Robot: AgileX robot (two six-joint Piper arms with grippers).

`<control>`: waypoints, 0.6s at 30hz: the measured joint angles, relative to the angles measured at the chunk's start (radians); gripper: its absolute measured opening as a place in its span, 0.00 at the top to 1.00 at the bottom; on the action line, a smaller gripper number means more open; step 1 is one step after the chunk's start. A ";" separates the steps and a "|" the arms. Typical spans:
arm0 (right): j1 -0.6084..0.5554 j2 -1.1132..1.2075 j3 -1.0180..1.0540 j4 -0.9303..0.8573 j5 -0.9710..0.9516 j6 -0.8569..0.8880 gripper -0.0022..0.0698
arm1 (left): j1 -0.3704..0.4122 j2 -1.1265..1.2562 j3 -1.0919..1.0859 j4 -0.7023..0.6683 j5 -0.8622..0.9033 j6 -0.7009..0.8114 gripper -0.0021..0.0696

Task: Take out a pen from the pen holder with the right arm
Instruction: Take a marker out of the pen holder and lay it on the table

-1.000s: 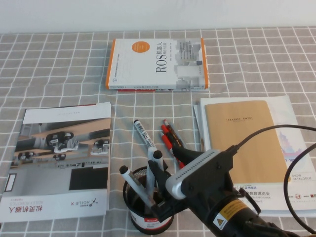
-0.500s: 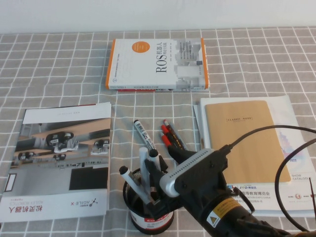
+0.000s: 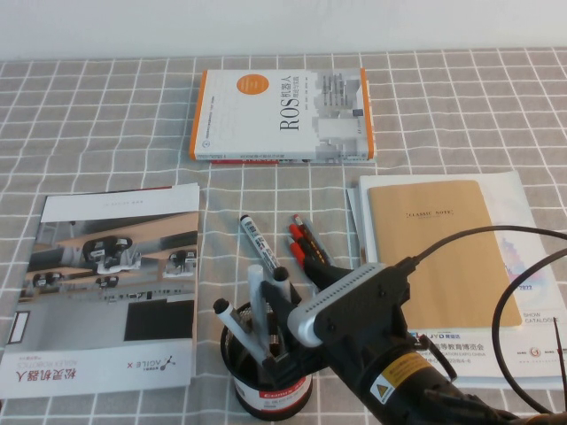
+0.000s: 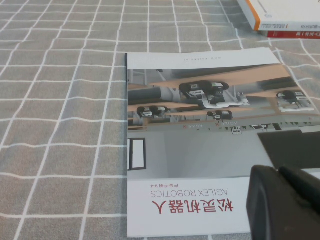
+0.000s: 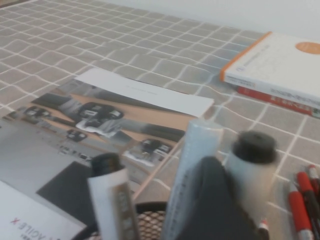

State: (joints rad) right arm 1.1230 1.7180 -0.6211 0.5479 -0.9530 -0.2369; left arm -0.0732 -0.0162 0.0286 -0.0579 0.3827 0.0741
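right gripper [image 3: 282,312] is down at the black mesh pen holder [image 3: 252,398] at the near edge of the checked tablecloth [image 3: 106,115], jaws spread wide, not clamped on anything i can see. one dark finger [image 5: 210,200] sits wedged between a pale-capped marker [image 3: 256,285] and a black-capped marker [image 3: 282,276], touching both; the other finger is hidden. a third marker [image 3: 232,320] leans out to the holder's left. all three stand in the holder. a loose marker [image 3: 259,241] and red pens [image 3: 306,250] lie on the cloth just behind it. left gripper [image 4: 281,175] hangs above the near corner of the agilex brochure [image 4: 200,150], fingertips pressed together, holding nothing. ros book [image 3: 282,115] lies at the back, tan notebook [image 3: 434,248] on the right.
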 joint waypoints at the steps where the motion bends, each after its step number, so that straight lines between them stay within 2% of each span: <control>1: 0.000 0.000 -0.001 0.011 0.000 0.000 0.47 | 0.000 0.000 0.000 0.000 0.000 0.000 0.98; 8: 0.000 0.000 -0.001 0.044 0.000 0.000 0.58 | 0.000 0.000 0.000 0.000 0.000 0.000 0.98; 18: 0.000 0.000 -0.001 0.046 0.000 0.000 0.64 | 0.000 0.000 0.000 0.000 0.000 0.000 0.98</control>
State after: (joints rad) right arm 1.1230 1.7180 -0.6219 0.5937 -0.9530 -0.2369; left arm -0.0732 -0.0162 0.0286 -0.0579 0.3827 0.0741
